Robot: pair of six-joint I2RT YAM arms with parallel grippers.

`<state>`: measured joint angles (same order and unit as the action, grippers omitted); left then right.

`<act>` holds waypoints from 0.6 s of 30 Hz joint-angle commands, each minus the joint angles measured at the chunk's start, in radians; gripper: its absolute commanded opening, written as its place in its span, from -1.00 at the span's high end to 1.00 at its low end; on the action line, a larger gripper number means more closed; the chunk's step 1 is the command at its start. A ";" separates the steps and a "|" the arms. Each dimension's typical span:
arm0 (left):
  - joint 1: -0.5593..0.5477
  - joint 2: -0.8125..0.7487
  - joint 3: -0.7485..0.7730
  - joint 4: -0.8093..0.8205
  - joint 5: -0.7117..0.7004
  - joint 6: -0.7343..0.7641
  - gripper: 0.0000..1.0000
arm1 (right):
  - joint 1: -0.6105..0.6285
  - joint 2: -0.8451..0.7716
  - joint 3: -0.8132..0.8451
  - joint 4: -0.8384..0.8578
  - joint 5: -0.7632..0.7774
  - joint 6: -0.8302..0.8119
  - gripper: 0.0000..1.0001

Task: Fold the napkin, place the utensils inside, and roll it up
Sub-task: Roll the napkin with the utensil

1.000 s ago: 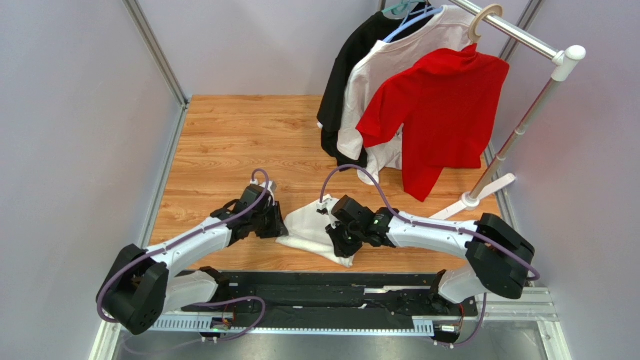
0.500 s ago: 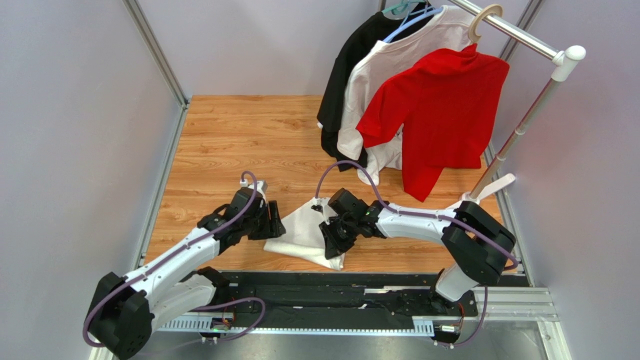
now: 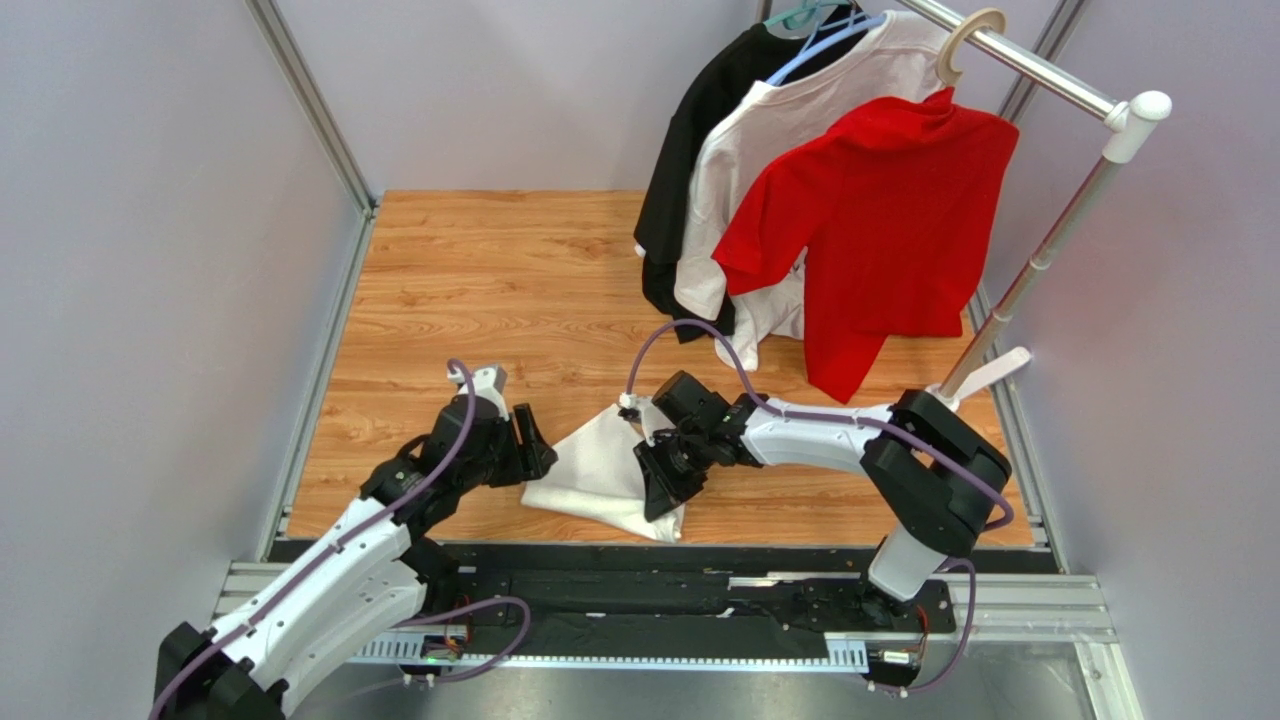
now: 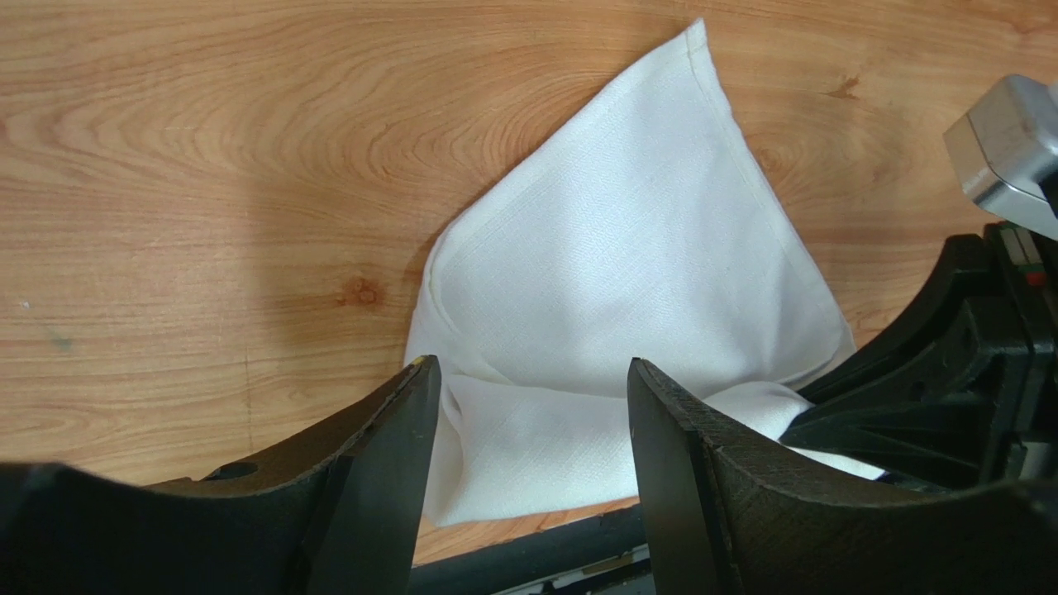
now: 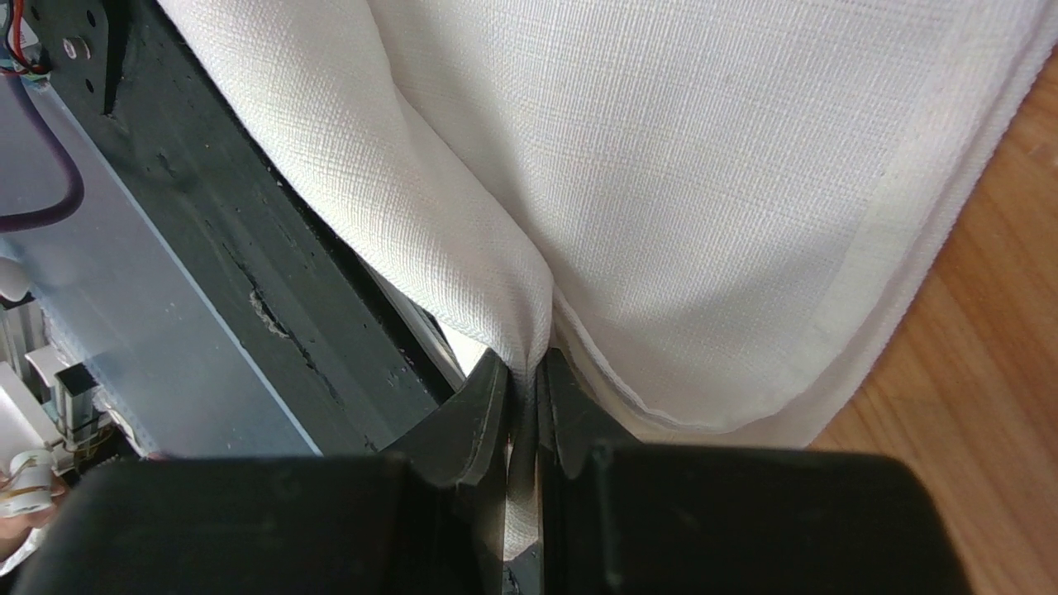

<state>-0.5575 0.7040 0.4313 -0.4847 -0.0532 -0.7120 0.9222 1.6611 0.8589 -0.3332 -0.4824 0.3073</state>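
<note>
Left gripper [image 4: 534, 382] withdrew, releasing one napkin [image 4: 633, 248]; right gripper [image 5: 528, 372] pinches it.

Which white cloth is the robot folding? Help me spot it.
Look at the wooden tabletop, middle of its near edge. There lies the napkin, a plain white cloth folded into a rough triangle, one edge pinched in the right claw. Unlike the white T-shirt hanging on the rack behind, it lies on the table and has no sleeves.

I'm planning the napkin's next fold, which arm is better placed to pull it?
Right, probably. The right gripper is shut on a pinched fold of the napkin; the left gripper stands open at the cloth's edge, gripping nothing.
</note>
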 commanded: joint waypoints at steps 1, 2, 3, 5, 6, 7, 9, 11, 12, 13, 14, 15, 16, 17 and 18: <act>-0.001 -0.052 -0.031 -0.023 0.007 -0.038 -0.28 | -0.006 0.094 -0.043 -0.128 0.119 -0.050 1.00; -0.001 -0.049 -0.037 -0.022 0.027 -0.040 -0.28 | -0.009 0.097 -0.040 -0.130 0.113 -0.050 1.00; -0.001 -0.043 -0.046 -0.015 0.038 -0.043 -0.27 | -0.016 0.106 -0.037 -0.136 0.113 -0.053 1.00; -0.001 -0.025 -0.055 -0.002 0.046 -0.049 -0.24 | -0.020 0.117 -0.024 -0.142 0.105 -0.053 1.00; -0.001 -0.017 -0.057 0.006 0.067 -0.049 -0.22 | -0.023 0.126 -0.021 -0.144 0.102 -0.056 1.00; -0.001 0.000 -0.057 0.015 0.067 -0.049 -0.19 | -0.029 0.131 -0.018 -0.148 0.099 -0.056 1.00; -0.001 0.015 -0.055 0.026 0.070 -0.050 -0.15 | -0.031 0.135 -0.011 -0.152 0.100 -0.056 1.00; -0.001 0.043 -0.049 0.028 0.070 -0.053 -0.08 | -0.037 0.141 -0.008 -0.156 0.097 -0.056 1.00; -0.001 0.051 -0.048 0.026 0.072 -0.055 -0.05 | -0.040 0.146 -0.001 -0.158 0.097 -0.057 1.00; -0.001 0.055 -0.048 0.026 0.073 -0.055 -0.04 | -0.045 0.150 0.000 -0.159 0.096 -0.057 1.00; -0.001 0.055 -0.051 0.026 0.072 -0.058 -0.04 | -0.046 0.154 0.000 -0.161 0.094 -0.057 1.00; -0.001 0.052 -0.054 0.026 0.073 -0.061 -0.04 | -0.049 0.157 0.003 -0.162 0.094 -0.057 1.00; -0.001 0.039 -0.057 0.031 0.072 -0.064 -0.04 | -0.052 0.158 0.003 -0.164 0.094 -0.057 1.00; -0.001 0.031 -0.063 0.031 0.070 -0.069 -0.04 | -0.054 0.166 0.003 -0.164 0.093 -0.057 1.00; -0.001 0.022 -0.068 0.032 0.069 -0.076 -0.04 | -0.056 0.169 0.003 -0.167 0.091 -0.057 1.00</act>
<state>-0.5575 0.7563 0.3714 -0.4828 0.0032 -0.7601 0.8654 1.7409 0.9127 -0.3885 -0.5842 0.3077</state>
